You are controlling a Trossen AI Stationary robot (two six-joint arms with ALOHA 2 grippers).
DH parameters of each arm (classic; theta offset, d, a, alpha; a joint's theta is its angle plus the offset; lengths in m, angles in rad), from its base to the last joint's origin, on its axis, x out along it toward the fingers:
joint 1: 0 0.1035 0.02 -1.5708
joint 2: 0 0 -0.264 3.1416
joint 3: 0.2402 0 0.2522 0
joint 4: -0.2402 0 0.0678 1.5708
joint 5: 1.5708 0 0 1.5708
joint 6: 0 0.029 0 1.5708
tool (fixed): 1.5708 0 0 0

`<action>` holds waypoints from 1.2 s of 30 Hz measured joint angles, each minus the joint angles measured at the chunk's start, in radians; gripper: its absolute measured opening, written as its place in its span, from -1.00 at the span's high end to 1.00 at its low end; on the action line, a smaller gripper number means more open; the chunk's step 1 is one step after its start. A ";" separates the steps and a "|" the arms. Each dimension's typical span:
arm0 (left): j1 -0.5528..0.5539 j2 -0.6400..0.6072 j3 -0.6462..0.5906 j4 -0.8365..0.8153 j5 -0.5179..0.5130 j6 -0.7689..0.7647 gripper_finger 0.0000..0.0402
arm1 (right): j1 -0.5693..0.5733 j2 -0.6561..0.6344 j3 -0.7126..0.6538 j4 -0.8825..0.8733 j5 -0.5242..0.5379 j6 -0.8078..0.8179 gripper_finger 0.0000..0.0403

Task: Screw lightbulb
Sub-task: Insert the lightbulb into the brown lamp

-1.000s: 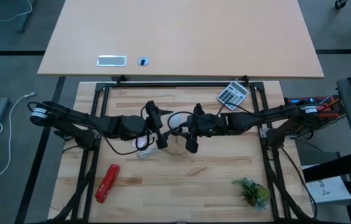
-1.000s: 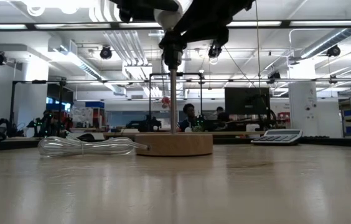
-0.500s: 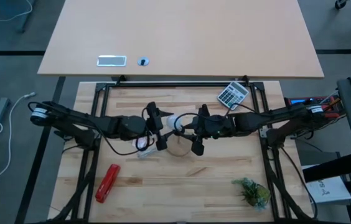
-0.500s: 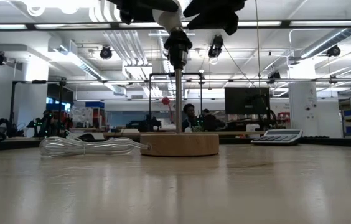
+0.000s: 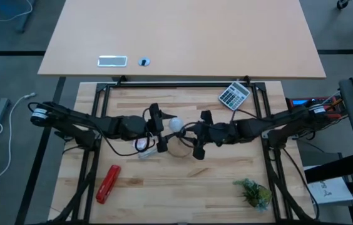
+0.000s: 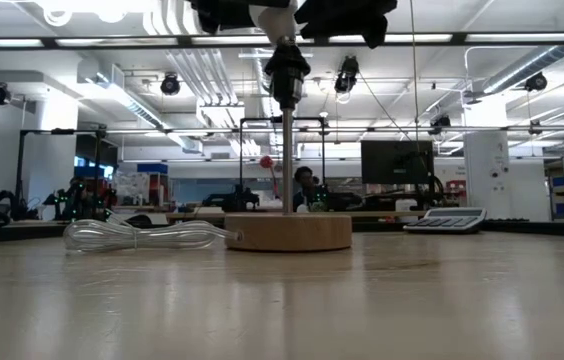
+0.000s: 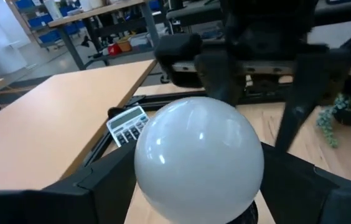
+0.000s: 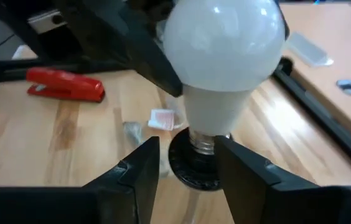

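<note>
The white lightbulb (image 5: 174, 124) stands upright with its silvery screw end (image 8: 203, 142) in the black socket (image 8: 191, 165). The socket tops a thin metal stem (image 6: 288, 150) on the round wooden disc (image 6: 289, 232). My left gripper (image 5: 166, 128) is part open around the bulb, coming from the table's left. My right gripper (image 5: 190, 135) is open on the bulb's right. In the right wrist view its fingers (image 8: 139, 169) flank the socket just short of it and touch nothing. My left gripper pinches the bulb's round white globe (image 7: 199, 158) between its two fingers (image 7: 104, 180), one on each side. The fingers lie level and come from the table's left. The bulb stays upright, its screw end in the socket on top of the stem.
A coil of clear cable (image 6: 142, 235) lies left of the disc. A red stapler-like tool (image 5: 107, 182) is at the near left, a green plant sprig (image 5: 253, 192) at the near right, and a calculator (image 5: 234, 94) at the far right.
My right gripper has risen a little, staying close to the socket. The lamp stand has shifted slightly toward the right. My left gripper has stayed on the bulb.
</note>
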 joint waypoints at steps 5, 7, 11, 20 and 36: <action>-0.001 0.000 0.000 0.006 0.004 0.000 -0.52 | 0.006 -0.028 -0.043 0.034 0.020 0.006 0.36; 0.000 0.000 0.000 0.006 0.004 0.000 -0.52 | 0.006 -0.042 -0.052 0.037 0.020 0.012 0.39; 0.000 0.000 0.000 0.006 0.003 0.000 -0.49 | 0.008 -0.064 -0.065 0.037 0.020 0.016 0.45; -0.002 -0.062 0.001 -0.006 -0.020 0.024 -0.45 | 0.006 -0.074 -0.076 0.080 0.023 -0.001 0.55; -0.013 -0.212 0.001 -0.417 -0.081 -0.149 -0.60 | -0.004 -0.073 -0.084 0.100 0.212 -0.077 0.78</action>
